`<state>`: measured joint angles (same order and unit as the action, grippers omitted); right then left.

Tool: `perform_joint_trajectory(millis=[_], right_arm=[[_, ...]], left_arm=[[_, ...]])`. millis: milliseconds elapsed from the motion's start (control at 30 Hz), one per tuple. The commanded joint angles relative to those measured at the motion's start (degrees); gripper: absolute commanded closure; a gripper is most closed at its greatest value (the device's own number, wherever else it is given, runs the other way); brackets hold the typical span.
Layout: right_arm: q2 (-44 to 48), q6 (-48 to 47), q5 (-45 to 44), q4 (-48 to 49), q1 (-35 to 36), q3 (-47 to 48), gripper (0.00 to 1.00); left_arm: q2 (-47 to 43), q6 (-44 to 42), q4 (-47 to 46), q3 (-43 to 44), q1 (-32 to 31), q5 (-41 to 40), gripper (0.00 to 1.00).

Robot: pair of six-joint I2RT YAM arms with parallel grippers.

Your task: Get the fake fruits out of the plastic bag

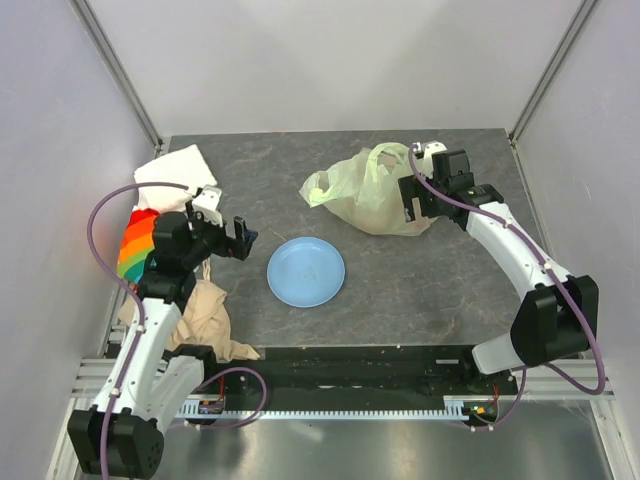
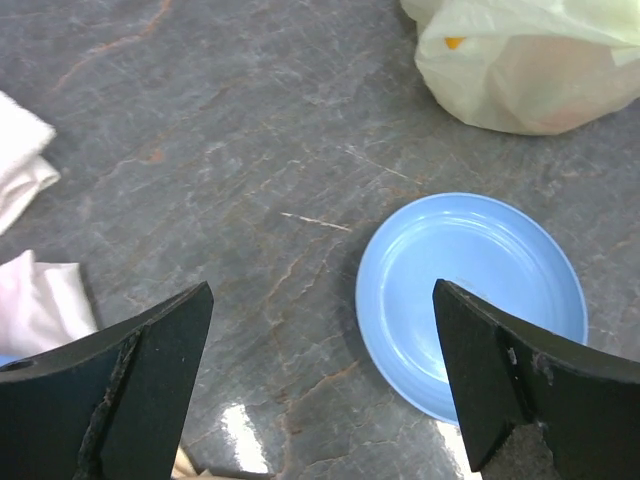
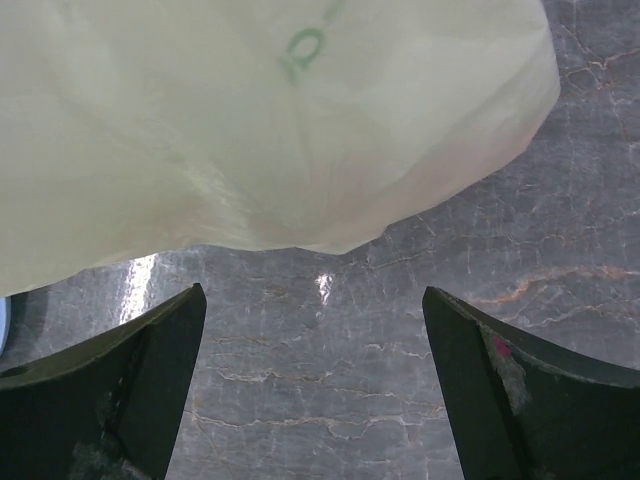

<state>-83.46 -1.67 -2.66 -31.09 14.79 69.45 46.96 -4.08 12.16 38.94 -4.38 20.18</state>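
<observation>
Toward the back of the bench, just right of centre, lies the bag, slumped and bulging, its loop handles trailing toward the left. Fruits are inside it: through the film the left wrist view shows only a small orange spot and a pinkish blur, too vague to name.

At the bag's right edge stands the right hand, fingers spread wide with nothing between them. Its own camera shows the bag just ahead of the fingertips and bare bench beneath; whether anything touches the film I cannot tell.

Left of the plate hangs the left hand, also spread wide and empty, pointing toward the plate. From its wrist view the plate sits bare near the right finger, with the bag beyond it, apart from the rim.

Along the left edge lie a white cloth, a rainbow-striped piece and a beige cloth.
</observation>
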Motion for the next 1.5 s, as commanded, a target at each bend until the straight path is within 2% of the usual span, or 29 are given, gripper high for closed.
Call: perform_joint_trajectory(millis=[0, 200, 433, 533, 667, 800, 867, 933, 1000, 1067, 1100, 1133, 1167, 1300, 1467], right_arm=[[1.9, 1.7, -2.2, 0.6, 0.2, 2.1, 0.02], [-2.8, -5.9, 7.0, -0.9, 0.2, 9.4, 0.02], [-12.2, -1.8, 9.9, 1.5, 0.2, 14.2, 0.02], [-15.2, -2.1, 12.7, 1.8, 0.2, 15.7, 0.02], [-18.6, -2.6, 13.8, 2.0, 0.2, 18.5, 0.07], [-14.6, -2.2, 16.9, -4.2, 0.2, 23.2, 0.11], [-7.5, -4.5, 19.8, -7.6, 0.1, 24.0, 0.11], [-1.5, -6.5, 21.3, -7.6, 0.2, 23.4, 0.1], [5.6, -7.2, 25.7, -3.4, 0.3, 21.2, 0.08], [8.4, -7.1, 29.3, 1.7, 2.8, 17.8, 0.07], [8.1, -6.9, 29.5, 2.9, 4.0, 17.1, 0.07], [6.5, -6.4, 29.6, 4.1, 5.1, 16.5, 0.07], [5.3, -5.9, 29.8, 6.1, 6.6, 16.2, 0.07], [-0.7, 3.7, 25.7, 13.0, 7.5, 18.6, 0.06], [-6.2, 7.1, 21.8, 11.2, 7.6, 23.2, 0.07]], left_arm=[[-0.1, 5.0, -2.4, -1.8, -0.2, 4.9, 0.01], [3.8, 6.7, -7.9, -3.5, -0.2, 6.0, 0.01], [6.6, 4.2, -4.8, 2.0, -0.5, 9.3, 0.03], [9.1, 0.3, -3.0, 4.4, -1.1, 12.0, 0.04], [12.3, -3.6, -2.4, 5.6, -2.8, 12.1, 0.06], [15.4, -4.9, 1.8, 9.0, -3.8, 12.3, 0.07], [17.7, -6.6, 2.5, 11.5, -4.8, 12.5, 0.07], [19.9, -6.2, 2.3, 17.4, -6.2, 12.5, 0.07], [24.1, -5.7, 1.9, 24.7, -9.0, 14.7, 0.01], [27.8, -9.4, 4.8, 29.1, -11.9, 16.7, 0.01], [29.3, -12.2, 7.8, 33.3, -15.2, 17.0, 0.01], [30.6, -19.2, 10.3, 34.9, -16.9, 16.5, 0.01], [32.0, -22.3, 12.7, 35.7, -18.3, 15.2, 0.01], [32.8, -30.2, 11.7, 35.6, -20.3, 11.7, 0.01], [34.1, -37.9, 9.2, 35.1, -22.2, 10.0, 0.01]])
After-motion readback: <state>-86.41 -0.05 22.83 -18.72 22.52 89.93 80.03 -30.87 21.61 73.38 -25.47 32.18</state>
